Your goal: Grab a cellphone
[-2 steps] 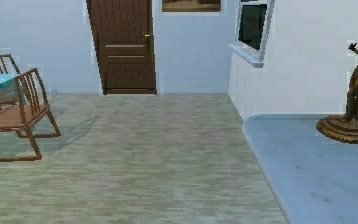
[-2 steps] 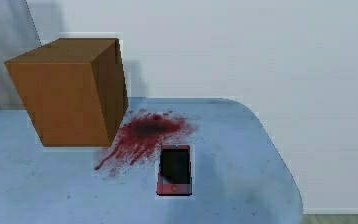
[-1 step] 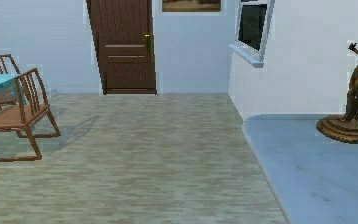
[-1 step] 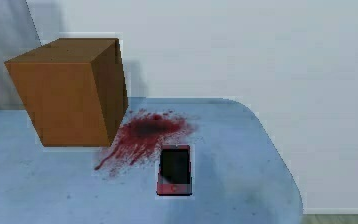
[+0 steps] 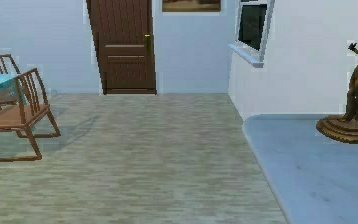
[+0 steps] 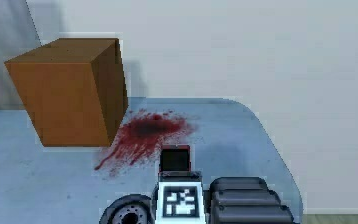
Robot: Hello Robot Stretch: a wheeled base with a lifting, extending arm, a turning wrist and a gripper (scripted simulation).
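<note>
Your cellphone (image 6: pixel 175 160) reads as a small dark rectangle with a red rim, just below the middle of the arm side view. It sits on the blue-grey table (image 6: pixel 47 180) at the lower edge of a red splatter (image 6: pixel 145 135) spread across the tabletop. Directly under it you see a white square with black marks (image 6: pixel 184 200), touching or nearly touching its bottom edge. The dark arm (image 6: pixel 249 198) fills the bottom edge to the right of that square, and the gripper (image 6: pixel 133 212) shows as a dark rounded body to the left of it. You cannot make out its far end, so you cannot tell how its fingers stand or whether it holds anything. A brown box (image 6: pixel 69 90) stands on the table in the upper left, beside the splatter.

In the forward view, a bronze statue (image 5: pixel 352 95) stands on the table's corner at the right edge. A dark wooden door (image 5: pixel 122 45) sits at top centre, and a wooden chair (image 5: pixel 17 105) at the left.
</note>
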